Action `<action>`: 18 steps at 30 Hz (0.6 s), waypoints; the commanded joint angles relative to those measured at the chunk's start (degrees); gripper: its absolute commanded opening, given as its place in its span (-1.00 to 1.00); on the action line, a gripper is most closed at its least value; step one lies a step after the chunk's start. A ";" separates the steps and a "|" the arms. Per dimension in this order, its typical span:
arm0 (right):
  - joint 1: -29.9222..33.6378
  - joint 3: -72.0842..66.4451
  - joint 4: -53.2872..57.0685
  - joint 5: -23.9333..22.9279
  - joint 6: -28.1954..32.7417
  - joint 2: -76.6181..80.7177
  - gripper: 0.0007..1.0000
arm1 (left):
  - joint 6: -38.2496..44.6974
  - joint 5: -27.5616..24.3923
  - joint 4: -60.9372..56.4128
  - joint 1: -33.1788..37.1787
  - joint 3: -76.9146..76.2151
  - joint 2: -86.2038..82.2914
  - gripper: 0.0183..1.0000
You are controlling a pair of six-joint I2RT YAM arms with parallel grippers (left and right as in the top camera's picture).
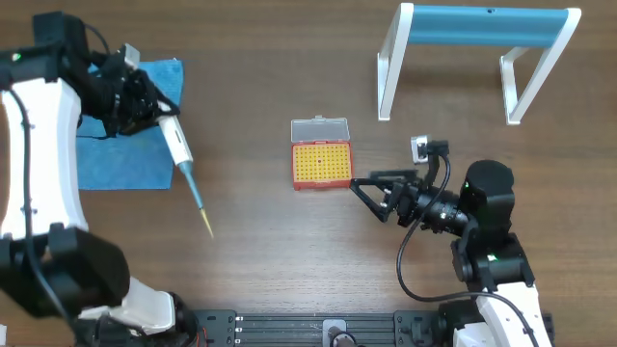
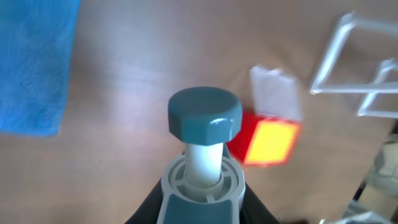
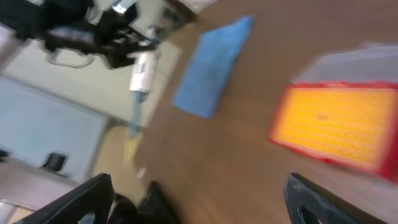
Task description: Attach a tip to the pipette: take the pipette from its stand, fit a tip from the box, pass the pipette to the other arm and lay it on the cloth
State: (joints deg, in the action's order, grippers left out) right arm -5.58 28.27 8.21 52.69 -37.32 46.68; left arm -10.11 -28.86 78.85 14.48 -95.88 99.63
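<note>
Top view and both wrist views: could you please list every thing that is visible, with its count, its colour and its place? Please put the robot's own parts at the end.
pipette: one, white with a grey-blue cap, held in the air beside the cloth's right edge
tip: one, yellow, fitted on the pipette's lower end
tip box: one, red with yellow inside, clear lid open, middle of the table
cloth: one, blue, flat at the table's left
stand: one, white legs with a blue bar, top right
table: one, brown wood
left pincer: one, black, shut on the pipette
right pincer: one, black, open, right of the tip box
</note>
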 commanded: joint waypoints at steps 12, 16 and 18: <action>0.31 0.76 9.70 -43.28 12.22 -4.68 0.77 | 7.67 6.47 4.11 0.13 -1.44 4.04 -0.99; 0.31 0.74 9.75 -43.25 12.17 -4.46 0.77 | 8.57 9.18 3.58 0.13 -1.44 4.04 -0.99; 0.31 0.74 9.75 -43.25 12.15 -4.46 0.77 | 9.79 9.60 2.89 0.13 -1.44 4.04 -0.99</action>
State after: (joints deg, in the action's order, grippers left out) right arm -5.58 28.25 18.02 11.77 -26.22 42.48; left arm -3.18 -21.54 82.59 14.48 -95.88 103.46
